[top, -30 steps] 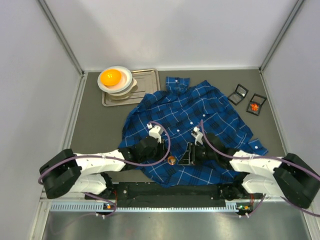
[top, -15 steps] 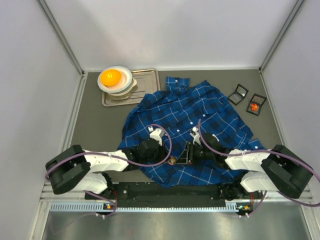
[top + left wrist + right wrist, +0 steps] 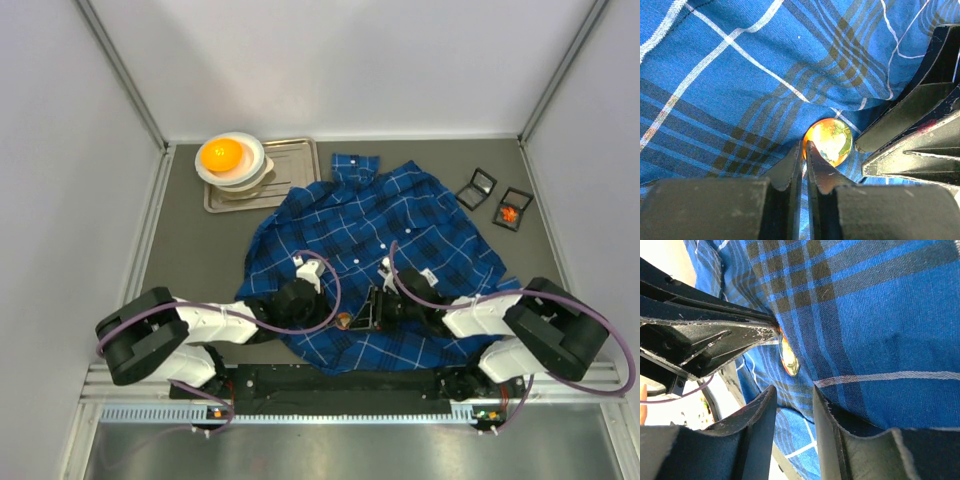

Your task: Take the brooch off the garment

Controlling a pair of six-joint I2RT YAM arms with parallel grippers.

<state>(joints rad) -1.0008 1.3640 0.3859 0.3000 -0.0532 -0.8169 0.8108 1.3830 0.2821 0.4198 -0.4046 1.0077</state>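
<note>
At the far left a tray [image 3: 300, 152] carries stacked bowls [image 3: 250, 172] with an orange ball [image 3: 221, 154], well apart from the work. The left gripper [image 3: 804, 146] reaches in from that side; its 2 fingers are drawn almost together, only a thin slit between them, and their tips touch the left rim of the brooch [image 3: 828, 141]. Whether they pinch the rim or a fold of cloth is hard to tell from here. The brooch, a small round orange piece, sits on the garment [image 3: 400, 215] near its lower hem, between both arms. To its right the right gripper [image 3: 793, 389] holds its fingers parted, with blue plaid showing in the gap and the brooch just past the tips. Farther right lie 2 small black boxes [image 3: 478, 187].

The brooch looks still fastened, so the removal is at the grasping stage; unpinning and lifting away remain.
</note>
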